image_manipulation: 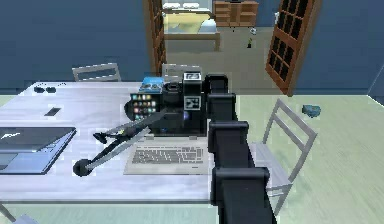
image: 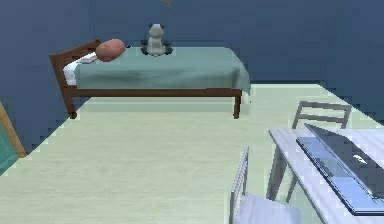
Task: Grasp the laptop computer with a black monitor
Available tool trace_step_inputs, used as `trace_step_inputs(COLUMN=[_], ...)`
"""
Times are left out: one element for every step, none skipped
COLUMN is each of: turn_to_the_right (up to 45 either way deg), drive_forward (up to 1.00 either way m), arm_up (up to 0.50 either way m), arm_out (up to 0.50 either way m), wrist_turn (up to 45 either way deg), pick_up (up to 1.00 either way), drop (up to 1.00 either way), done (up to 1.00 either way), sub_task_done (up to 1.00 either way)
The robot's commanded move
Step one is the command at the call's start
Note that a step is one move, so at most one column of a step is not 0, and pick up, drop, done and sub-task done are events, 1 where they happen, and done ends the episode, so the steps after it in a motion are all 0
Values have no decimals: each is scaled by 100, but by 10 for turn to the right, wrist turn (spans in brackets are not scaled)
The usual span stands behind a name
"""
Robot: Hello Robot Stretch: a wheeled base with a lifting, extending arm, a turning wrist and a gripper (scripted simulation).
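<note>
We are on the approach. The jaws show against the desk point(image_manipulation: 60, 110), with the open laptop point(image_manipulation: 168, 156) at their three o'clock. They do not grip anything. Next we would line them up with the laptop.
</note>
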Motion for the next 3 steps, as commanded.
trace_step_inputs(turn_to_the_right=[0,0,0], drive_forward=[0,0,0], arm_up=[0,0,-30], arm_out=[0,0,0], wrist_turn=[450,360,0], pick_up=[0,0,0], drop=[0,0,0], done=[0,0,0], sub_task_done=[0,0,0])
